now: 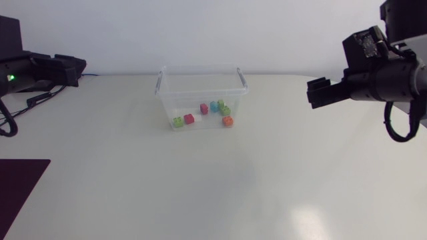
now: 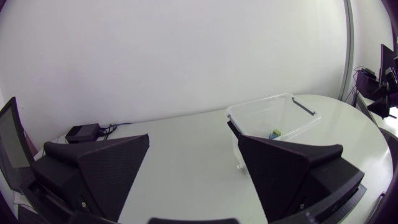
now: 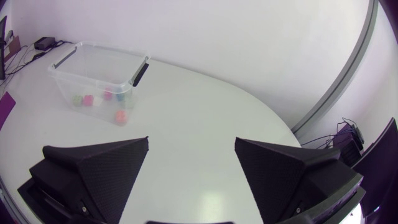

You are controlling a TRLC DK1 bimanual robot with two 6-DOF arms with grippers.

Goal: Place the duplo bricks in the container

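Note:
A clear plastic container (image 1: 200, 97) with dark handles stands at the middle of the table, towards the back. Several duplo bricks lie inside it: three green bricks (image 1: 178, 121), a red brick (image 1: 189, 119), a pink brick (image 1: 204, 108), a blue brick (image 1: 214, 106) and an orange brick (image 1: 227, 121). My left gripper (image 1: 79, 67) is moving in the air far to the container's left. It is open and empty (image 2: 194, 140), with the container (image 2: 273, 115) ahead of its fingers. My right gripper (image 1: 317, 93) hangs off to the container's right, also open and empty (image 3: 191, 142), and the container (image 3: 99, 68) lies well ahead of it.
A dark purple mat (image 1: 20, 187) lies at the table's front left corner. A small black box (image 2: 84, 132) with cables sits on the table near my left arm. Bare white tabletop surrounds the container.

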